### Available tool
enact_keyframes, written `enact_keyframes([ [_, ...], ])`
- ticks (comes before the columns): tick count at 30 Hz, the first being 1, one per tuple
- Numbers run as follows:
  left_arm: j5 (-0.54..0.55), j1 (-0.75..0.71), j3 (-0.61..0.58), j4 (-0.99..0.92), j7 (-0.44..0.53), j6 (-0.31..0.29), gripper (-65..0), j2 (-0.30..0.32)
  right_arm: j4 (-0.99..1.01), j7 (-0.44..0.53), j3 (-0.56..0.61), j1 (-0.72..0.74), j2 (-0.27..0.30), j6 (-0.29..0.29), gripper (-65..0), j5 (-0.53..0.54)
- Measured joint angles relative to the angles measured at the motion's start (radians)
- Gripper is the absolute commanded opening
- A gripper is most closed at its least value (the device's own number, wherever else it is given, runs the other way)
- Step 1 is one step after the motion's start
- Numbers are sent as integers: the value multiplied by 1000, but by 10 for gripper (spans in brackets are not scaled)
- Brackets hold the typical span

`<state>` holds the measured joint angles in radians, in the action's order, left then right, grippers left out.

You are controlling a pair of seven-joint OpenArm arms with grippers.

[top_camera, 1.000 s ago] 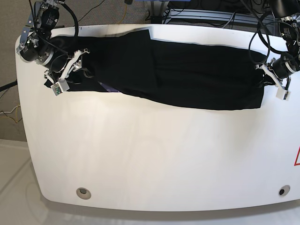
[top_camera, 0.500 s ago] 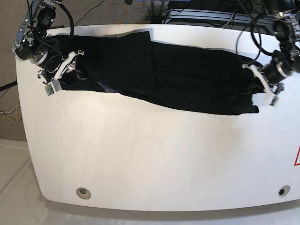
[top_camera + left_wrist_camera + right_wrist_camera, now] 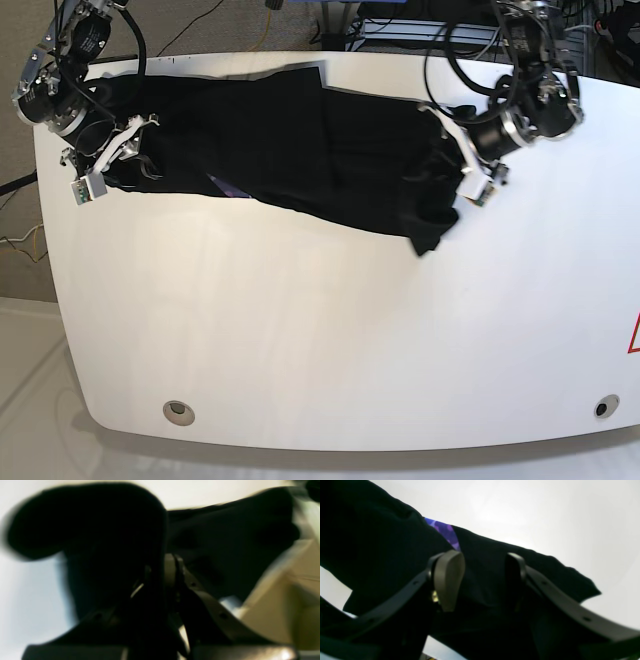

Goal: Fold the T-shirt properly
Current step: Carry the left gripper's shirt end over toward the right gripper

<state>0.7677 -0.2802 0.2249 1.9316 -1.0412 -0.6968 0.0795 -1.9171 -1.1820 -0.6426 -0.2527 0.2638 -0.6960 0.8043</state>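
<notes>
Black T-shirt [image 3: 300, 140] spread along the far edge of a white surface [image 3: 320, 340], its right end bunched and lifted clear. Left fingers [image 3: 462, 158] pinched closed on that bunched end, cloth draped over them in the blurred left wrist view. Right fingers [image 3: 480, 580] spread apart over the shirt's other end, just beside a small purple patch [image 3: 445, 532], gripping nothing.

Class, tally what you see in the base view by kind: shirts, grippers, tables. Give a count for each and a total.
T-shirt: 1
Grippers: 2, left gripper and right gripper
Table: 1
Total: 4
</notes>
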Motion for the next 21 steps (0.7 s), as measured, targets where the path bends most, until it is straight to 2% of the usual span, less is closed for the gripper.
enact_keyframes([
  [12,-35,-4,-129,-35,8,35,-650,-85,3,-8,-13,-10,3,0,-350,0],
  [19,-49,7,-182,-79,19,97,-650,-126,3,-16,-19,-8,7,0,-353,-12],
  [21,-56,14,-192,-96,25,98,-650,-135,3,-16,-20,-8,6,0,-353,-11],
])
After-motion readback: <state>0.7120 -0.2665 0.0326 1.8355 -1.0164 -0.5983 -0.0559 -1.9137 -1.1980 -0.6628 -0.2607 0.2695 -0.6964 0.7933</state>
